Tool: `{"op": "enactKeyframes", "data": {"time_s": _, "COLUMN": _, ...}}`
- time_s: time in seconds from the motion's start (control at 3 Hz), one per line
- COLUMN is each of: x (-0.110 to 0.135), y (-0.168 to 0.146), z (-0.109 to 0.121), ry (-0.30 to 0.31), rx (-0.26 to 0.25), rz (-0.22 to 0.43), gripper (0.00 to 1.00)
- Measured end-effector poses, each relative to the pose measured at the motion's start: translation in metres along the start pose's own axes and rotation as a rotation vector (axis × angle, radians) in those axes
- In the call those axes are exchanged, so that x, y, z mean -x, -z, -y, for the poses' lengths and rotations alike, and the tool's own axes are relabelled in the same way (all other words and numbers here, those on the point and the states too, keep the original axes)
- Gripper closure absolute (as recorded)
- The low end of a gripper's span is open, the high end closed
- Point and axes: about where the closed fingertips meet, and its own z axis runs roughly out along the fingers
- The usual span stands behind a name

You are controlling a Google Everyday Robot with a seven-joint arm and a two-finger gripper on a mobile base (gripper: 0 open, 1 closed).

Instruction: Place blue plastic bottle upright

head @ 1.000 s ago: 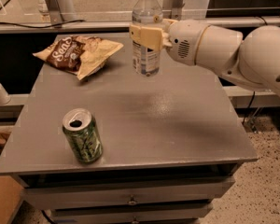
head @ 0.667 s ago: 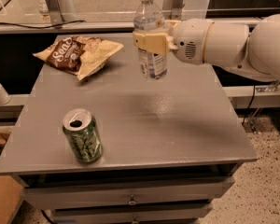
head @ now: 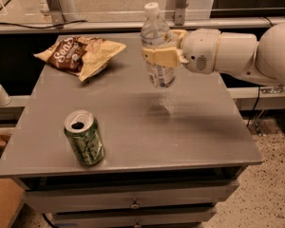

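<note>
The blue plastic bottle [head: 156,32] is a clear bottle with a white cap and pale label. It hangs nearly upright, cap up, a little above the grey table [head: 204,127], over its middle-right part. My gripper [head: 160,56] reaches in from the right and is shut on the bottle around its middle. The bottle's base is off the table and casts a faint shadow below it.
A green soda can [head: 84,137] stands upright near the table's front left. A crumpled chip bag [head: 78,55] lies at the back left. Drawers run under the table's front edge. A rail and posts stand behind the table.
The gripper has carried the bottle a little to the right and toward the table's middle, still off the surface. The can and chip bag have not moved.
</note>
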Motion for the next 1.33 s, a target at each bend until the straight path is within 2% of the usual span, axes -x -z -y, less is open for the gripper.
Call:
{"op": "enactKeyframes", "data": {"time_s": 0.67, "x": 0.036, "y": 0.0, "z": 0.0, "ry": 0.017, "rx": -0.055, "rz": -0.027, "gripper": 1.0}}
{"op": "enactKeyframes", "data": {"time_s": 1.33, "x": 0.056, "y": 0.006, "z": 0.003, "ry": -0.047, "rx": -0.054, "rz": -0.098, "gripper": 1.0}}
